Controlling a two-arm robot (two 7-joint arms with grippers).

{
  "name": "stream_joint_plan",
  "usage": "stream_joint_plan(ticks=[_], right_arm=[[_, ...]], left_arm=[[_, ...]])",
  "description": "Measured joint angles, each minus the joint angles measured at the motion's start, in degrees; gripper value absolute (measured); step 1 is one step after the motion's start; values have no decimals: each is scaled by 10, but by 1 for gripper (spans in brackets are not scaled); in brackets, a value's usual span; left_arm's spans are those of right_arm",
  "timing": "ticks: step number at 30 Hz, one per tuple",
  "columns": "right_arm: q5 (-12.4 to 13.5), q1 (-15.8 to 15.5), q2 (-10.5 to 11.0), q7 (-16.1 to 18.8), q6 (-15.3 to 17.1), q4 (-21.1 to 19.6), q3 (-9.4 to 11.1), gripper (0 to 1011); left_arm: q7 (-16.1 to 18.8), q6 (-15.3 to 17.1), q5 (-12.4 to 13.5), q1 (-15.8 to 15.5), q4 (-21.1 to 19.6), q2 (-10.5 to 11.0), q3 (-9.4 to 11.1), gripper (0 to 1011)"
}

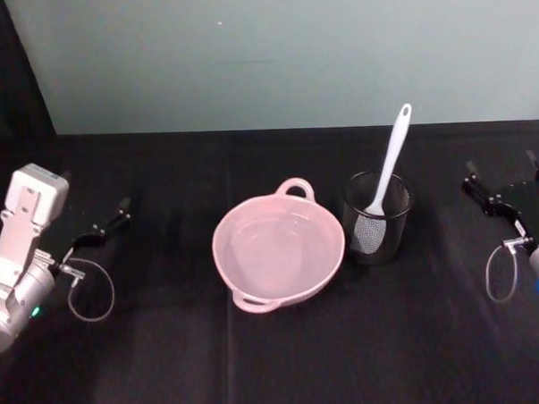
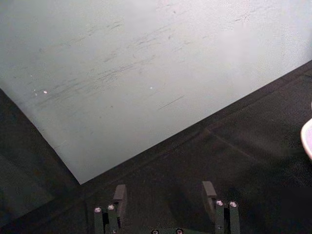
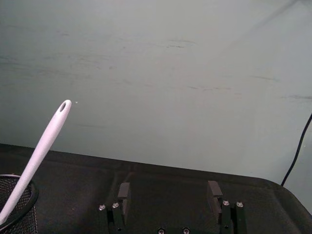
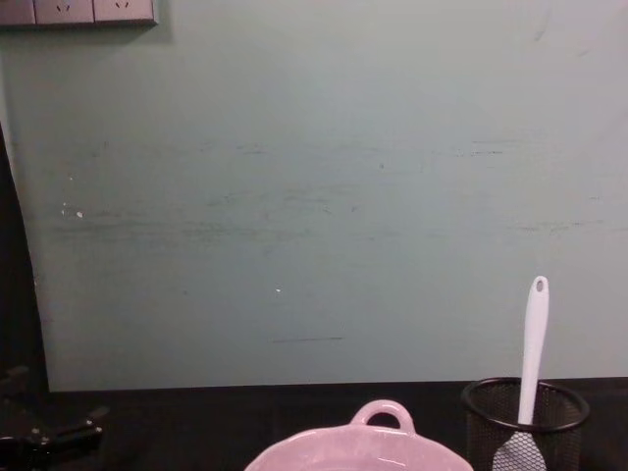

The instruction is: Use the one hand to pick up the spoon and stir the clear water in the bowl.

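Since nothing is gripped yet, both arms sit wide apart at the frame edges of the head view, leaving the middle of the counter (image 1: 285,362) free. Left pincer (image 1: 118,213) rests at middle left, fingers spread and empty; its own wrist view shows two separated fingers (image 2: 120,195) over dark cloth. Right pincer (image 1: 506,181) sits at middle right, also spread with nothing between its fingers (image 3: 124,191).

Spoon (image 1: 389,165) stands head-down in a black mesh cup (image 1: 377,217) just right of center, handle leaning up and to the right so the holed end pokes well above the rim, an easy part to pinch. Chest view has it at lower right, handle (image 4: 533,343) nearly upright.

Pink bowl (image 1: 279,248) sits at center, just beside the cup on its left, apparently not quite touching, loop handles at upper right and lower left of its rim. Clear water looks shallow inside.

Judging by layout, the right pincer is nearer the spoon, so it likely does the pickup: grab the handle high, lift clear of the cup, move left over the bowl. Risk: dragging the light cup along or tipping it.
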Motion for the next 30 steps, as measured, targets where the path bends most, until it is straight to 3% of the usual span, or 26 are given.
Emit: stream_joint_plan(ticks=[30], right_arm=[[-1, -1, 1, -1, 0, -2, -1, 1002]], left_arm=[[0, 0, 0, 0, 0, 0, 0, 1011]])
